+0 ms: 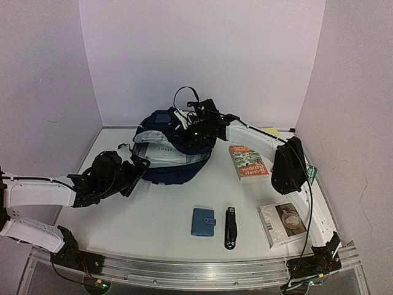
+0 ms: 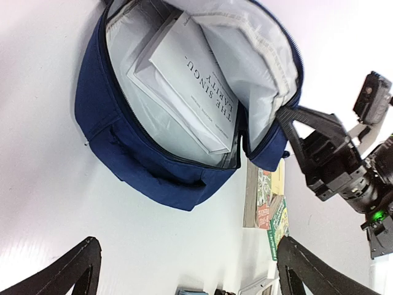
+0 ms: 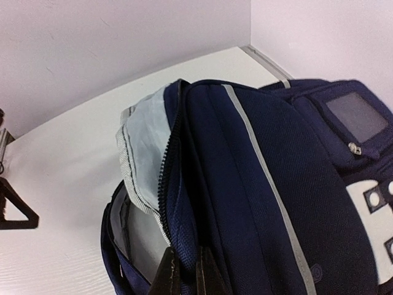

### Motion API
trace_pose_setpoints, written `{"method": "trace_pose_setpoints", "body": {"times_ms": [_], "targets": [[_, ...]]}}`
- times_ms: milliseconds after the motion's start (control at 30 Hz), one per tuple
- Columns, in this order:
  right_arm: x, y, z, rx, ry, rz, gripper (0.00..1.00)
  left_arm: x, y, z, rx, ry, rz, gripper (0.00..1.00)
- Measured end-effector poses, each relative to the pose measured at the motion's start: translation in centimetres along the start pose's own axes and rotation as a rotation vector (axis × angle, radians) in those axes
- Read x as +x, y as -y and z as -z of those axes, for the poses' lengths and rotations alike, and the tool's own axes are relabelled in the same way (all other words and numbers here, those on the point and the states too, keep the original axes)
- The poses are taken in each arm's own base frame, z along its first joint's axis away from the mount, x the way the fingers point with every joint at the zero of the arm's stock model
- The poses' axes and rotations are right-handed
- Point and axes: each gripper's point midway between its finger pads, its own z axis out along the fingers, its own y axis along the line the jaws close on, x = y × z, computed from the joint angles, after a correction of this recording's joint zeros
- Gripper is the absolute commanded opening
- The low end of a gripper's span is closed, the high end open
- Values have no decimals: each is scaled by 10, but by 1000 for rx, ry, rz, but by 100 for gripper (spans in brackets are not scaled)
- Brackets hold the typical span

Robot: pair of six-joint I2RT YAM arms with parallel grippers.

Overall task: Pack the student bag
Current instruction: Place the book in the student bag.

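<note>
The student bag (image 1: 175, 172) lies at the back middle of the table, navy with a pale lining, its main compartment unzipped. A white book (image 2: 190, 86) sits inside it. My right gripper (image 3: 184, 276) is shut on the bag's navy fabric beside the zipper (image 3: 164, 184) and holds the top flap up. In the top view it is over the bag's upper edge (image 1: 191, 132). My left gripper (image 2: 184, 276) hangs open just left of the bag's mouth with nothing between its fingers (image 2: 61, 270).
On the table in front of the bag lie a light-blue wallet (image 1: 203, 222) and a black stapler-like item (image 1: 230, 227). A red-and-green book (image 1: 249, 162) and a pale book (image 1: 282, 224) lie to the right. White walls close the back and sides.
</note>
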Motion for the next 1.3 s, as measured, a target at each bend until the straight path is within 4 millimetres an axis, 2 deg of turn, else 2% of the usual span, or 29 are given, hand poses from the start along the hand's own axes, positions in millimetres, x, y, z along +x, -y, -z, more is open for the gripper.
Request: {"method": "trace_pose_setpoints", "body": {"times_ms": [67,133,200,267,367,433,500,633,733,800,833,900,933,967,1067,1167,1300], "targets": [[8,0,-1,-21,-12,-19,13,-2,-1,3,-7,7,-10,100],[14,-4,-4,-47,-18,-34,24,-3,0,5,-6,10,-27,100],[23,-8,-7,-72,-30,-49,38,-4,1,7,-2,13,-45,100],[38,-14,-10,-95,-58,-72,58,-5,2,9,-3,13,-74,100],[61,-22,-11,-116,-114,-103,78,-5,9,11,0,0,-132,100],[68,-28,-4,-121,-142,-125,89,-3,19,11,21,-22,-177,100],[64,-31,9,-109,-154,-134,96,3,31,10,54,-64,-230,100],[37,-32,68,-42,-160,-148,98,31,49,4,125,-202,-347,100],[13,-25,140,38,-144,-145,98,62,58,2,171,-310,-443,100],[9,-15,192,105,-140,-155,98,82,64,2,204,-377,-504,100],[14,-8,218,143,-150,-173,98,90,67,2,218,-402,-522,100],[40,8,266,220,-189,-225,98,106,74,1,248,-450,-571,100],[58,14,285,250,-220,-258,98,115,78,0,264,-474,-596,100],[85,22,305,285,-273,-310,98,121,81,-2,272,-487,-614,100],[158,24,339,323,-440,-438,98,143,92,-8,304,-530,-677,100],[223,11,363,311,-612,-537,98,165,100,-14,330,-570,-729,100],[286,-4,409,320,-773,-652,98,191,105,-22,351,-612,-781,100]]}}
